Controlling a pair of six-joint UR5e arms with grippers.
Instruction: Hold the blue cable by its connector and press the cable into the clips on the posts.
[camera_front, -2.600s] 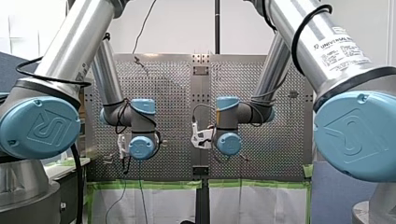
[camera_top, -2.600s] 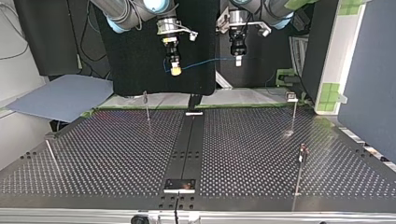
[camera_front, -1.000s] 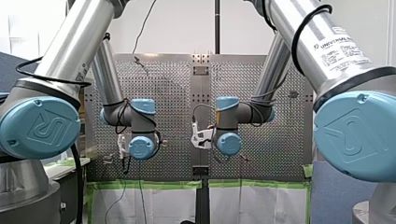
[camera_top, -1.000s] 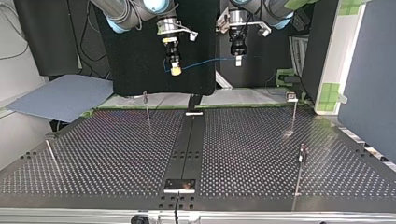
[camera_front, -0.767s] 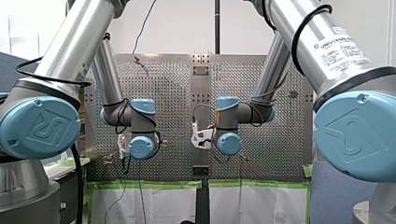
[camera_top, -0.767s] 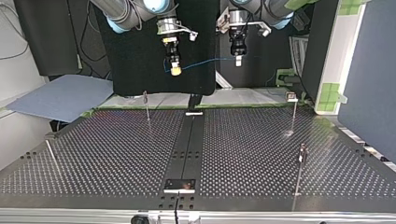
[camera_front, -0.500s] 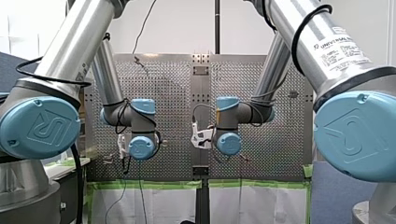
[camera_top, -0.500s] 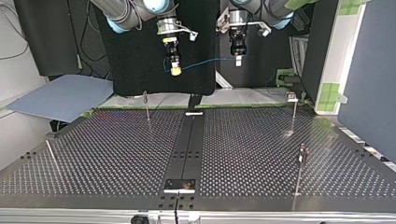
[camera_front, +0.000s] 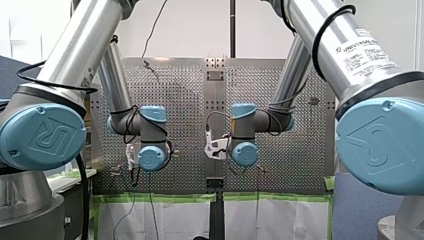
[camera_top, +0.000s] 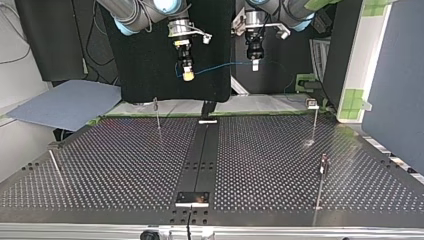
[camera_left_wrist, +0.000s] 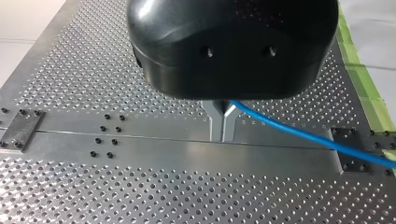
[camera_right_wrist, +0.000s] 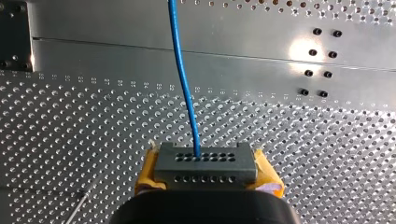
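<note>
— Where is the cable?
— In the air, strung between the two grippers, high over the table. It is well apart from the posts.
— Who has the connector?
— My right gripper. Its yellow pads are clamped on either side of the grey block. The blue line comes out of one of the block's holes and runs straight ahead, away from the gripper.
— And further along?
— My left gripper has its metal fingers pinched together on the cable. The line leaves from between them, close to their roots, and trails off to one side above the table's middle strip.
— How do the posts stand?
— In the top view, three thin ones stand upright: one far left, one far right, one near right. A fourth thin rod, near left, is tilted. The far right post carries a clip at its top. The clips on the others are too small to make out.
</note>
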